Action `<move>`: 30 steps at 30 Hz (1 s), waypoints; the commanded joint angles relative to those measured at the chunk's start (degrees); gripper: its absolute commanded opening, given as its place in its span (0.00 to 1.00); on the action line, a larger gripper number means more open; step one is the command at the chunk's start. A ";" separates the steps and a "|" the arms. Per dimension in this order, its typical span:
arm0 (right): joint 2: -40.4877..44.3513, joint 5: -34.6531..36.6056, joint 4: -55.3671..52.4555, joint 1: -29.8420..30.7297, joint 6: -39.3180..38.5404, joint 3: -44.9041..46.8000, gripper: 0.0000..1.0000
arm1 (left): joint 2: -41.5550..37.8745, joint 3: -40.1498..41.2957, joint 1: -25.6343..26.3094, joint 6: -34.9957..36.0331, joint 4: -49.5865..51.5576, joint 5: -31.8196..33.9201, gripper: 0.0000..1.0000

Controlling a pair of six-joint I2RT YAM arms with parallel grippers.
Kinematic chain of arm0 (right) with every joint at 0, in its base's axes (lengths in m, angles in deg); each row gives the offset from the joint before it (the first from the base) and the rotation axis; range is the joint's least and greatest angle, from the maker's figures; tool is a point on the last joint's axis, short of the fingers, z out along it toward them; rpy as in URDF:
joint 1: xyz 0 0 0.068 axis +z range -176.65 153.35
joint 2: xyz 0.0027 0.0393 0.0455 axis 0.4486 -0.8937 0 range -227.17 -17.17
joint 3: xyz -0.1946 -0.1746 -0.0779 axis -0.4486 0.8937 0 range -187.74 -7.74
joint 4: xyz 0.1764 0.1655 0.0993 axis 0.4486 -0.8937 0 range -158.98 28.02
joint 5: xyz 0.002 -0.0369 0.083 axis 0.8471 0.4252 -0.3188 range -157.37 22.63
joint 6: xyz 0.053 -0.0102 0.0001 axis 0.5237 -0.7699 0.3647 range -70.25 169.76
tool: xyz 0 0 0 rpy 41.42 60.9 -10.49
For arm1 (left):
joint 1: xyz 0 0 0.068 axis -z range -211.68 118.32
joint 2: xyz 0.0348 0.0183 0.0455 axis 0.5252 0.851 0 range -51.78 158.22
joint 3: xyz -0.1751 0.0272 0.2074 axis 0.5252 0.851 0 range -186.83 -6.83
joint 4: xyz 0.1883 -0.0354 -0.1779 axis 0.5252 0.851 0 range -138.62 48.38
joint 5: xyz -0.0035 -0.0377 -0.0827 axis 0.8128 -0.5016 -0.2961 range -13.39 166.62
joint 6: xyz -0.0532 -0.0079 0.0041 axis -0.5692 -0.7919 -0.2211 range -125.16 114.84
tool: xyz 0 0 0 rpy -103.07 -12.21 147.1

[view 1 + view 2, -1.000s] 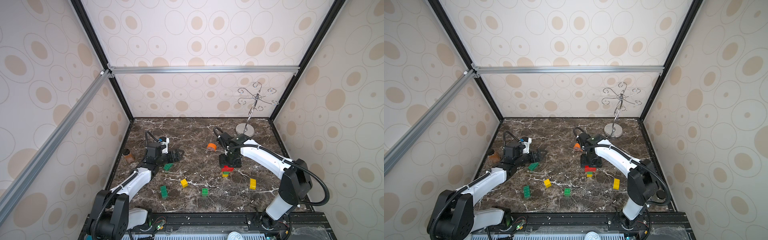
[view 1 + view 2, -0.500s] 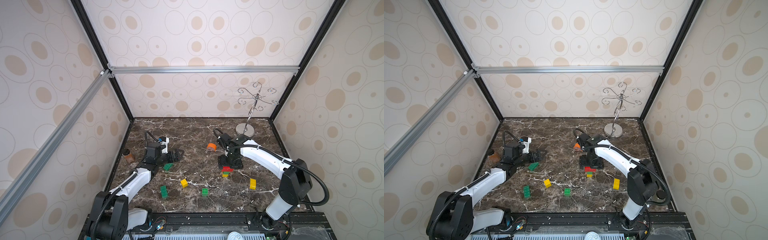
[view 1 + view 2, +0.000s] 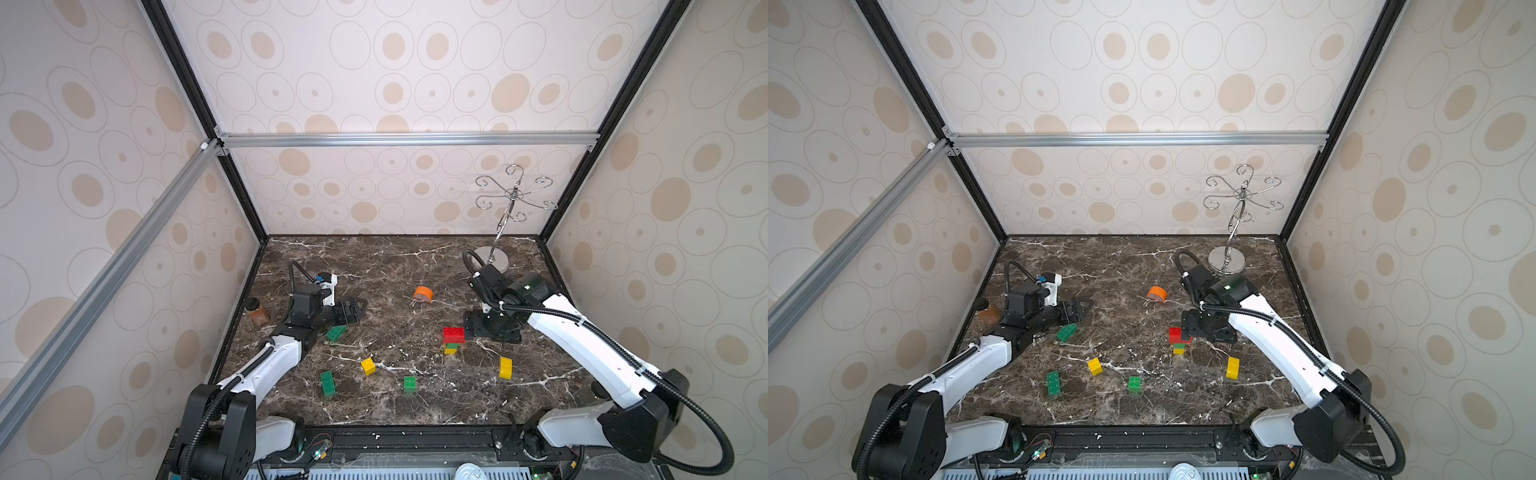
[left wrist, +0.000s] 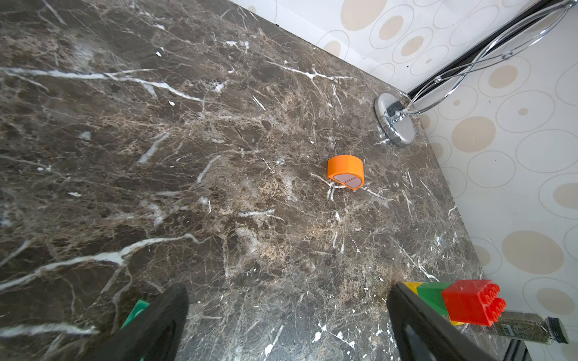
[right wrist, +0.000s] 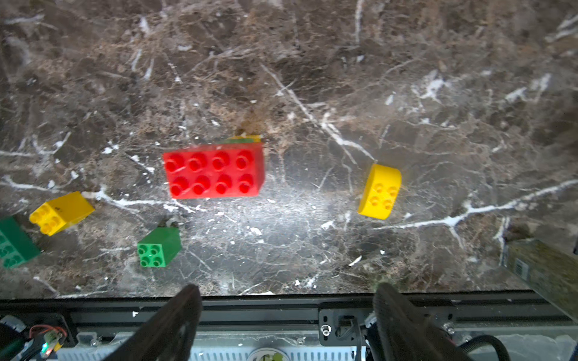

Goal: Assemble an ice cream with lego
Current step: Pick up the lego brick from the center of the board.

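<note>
**Both grippers spread wide and empty; the red-topped stack stands free beside the right one**

In both top views the stack stands on the marble table, right of the middle. It is a red brick on a green one on a yellow one. The right gripper hangs just beside it on the robot's right; from above I cannot tell whether they touch. The left gripper hangs well above the table at the left, with a green brick just beside it. Toward the front lie a yellow square brick, a green oblong brick, a green square brick and a yellow dome. The orange dome sits farther back between the arms. A brown jar stands by the left wall and a chrome stand in the back right corner.

The left wrist view shows that gripper's fingers set far apart, with only bare marble between them. The green brick peeks out behind one finger. The orange dome lies well ahead and the stack off to one side, behind the other finger.

The right wrist view shows its fingers also wide apart and gripping nothing. The red brick lies beyond the tips, studs up and clear of both fingers. The yellow dome and green square brick are near it.
</note>
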 commanded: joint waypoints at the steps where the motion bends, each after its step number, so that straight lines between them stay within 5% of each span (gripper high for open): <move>1: 3.32 0.80 -1.49 -4.35 0.22 3.96 0.89 | -1.23 -2.47 -0.26 1.34 0.59 0.29 1.00; 10: 1.51 -7.63 12.01 -17.57 -2.12 20.52 0.86 | -1.43 -1.61 -0.24 0.73 -0.23 -0.26 1.00; 30: -7.75 -3.31 25.36 -21.38 -3.57 30.85 0.77 | -0.90 -1.78 -0.26 1.17 0.41 0.09 1.00</move>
